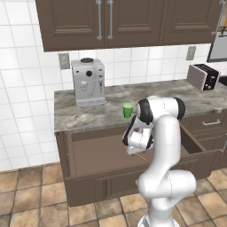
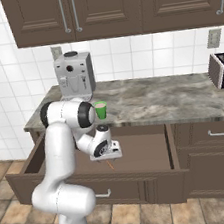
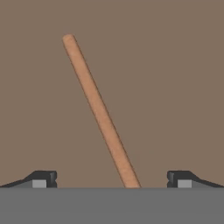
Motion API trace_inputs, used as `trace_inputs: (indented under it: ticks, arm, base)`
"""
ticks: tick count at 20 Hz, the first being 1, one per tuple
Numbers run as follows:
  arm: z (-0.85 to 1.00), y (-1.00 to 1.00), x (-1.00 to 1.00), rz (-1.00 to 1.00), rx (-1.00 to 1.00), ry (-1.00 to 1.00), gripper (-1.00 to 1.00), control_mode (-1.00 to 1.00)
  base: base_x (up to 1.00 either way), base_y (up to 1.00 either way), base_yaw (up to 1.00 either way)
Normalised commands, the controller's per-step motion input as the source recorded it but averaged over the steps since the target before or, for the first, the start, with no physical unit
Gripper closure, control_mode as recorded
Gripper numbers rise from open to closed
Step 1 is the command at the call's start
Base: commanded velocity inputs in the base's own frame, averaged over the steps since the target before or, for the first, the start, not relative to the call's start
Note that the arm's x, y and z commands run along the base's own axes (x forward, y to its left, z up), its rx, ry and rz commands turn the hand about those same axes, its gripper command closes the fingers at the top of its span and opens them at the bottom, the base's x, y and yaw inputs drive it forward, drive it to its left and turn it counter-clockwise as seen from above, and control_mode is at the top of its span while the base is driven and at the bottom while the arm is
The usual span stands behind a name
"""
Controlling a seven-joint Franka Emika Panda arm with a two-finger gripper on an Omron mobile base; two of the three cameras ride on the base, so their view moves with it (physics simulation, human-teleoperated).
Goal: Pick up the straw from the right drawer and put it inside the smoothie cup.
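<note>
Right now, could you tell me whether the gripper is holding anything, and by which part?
Nothing is held: the gripper is open, its fingertips apart on either side of the straw on the left drawer floor.

We see a thin orange-brown straw against the plain mid-brown floor of the dark brown wooden drawer, whose front carries a short silver bar handle. The small cup is bright green with a paler green top. The countertop is mottled grey-brown stone. We note a silver-grey coffee machine with black details, and a toaster in black with a speckled grey side. The wall tiles are white, the floor tiles tan and orange-brown. The upper cabinets are dark brown with silver handles. The gripper has dark fingertips.
</note>
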Motion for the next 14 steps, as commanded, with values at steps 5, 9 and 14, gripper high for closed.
trace_inputs:
  ticks: [5,9,14]
  arm:
    - [-0.20,0.00,0.16,0.00,0.00,0.00,-1.00,-1.00]
    - [-0.19,0.00,0.20,0.00,0.00,0.00,-1.00,-1.00]
    - [-0.21,0.00,0.20,0.00,0.00,0.00,-1.00,-1.00]
  base:
    - [0.00,0.00,0.00]
    - [0.00,0.00,0.00]
    - [0.00,0.00,0.00]
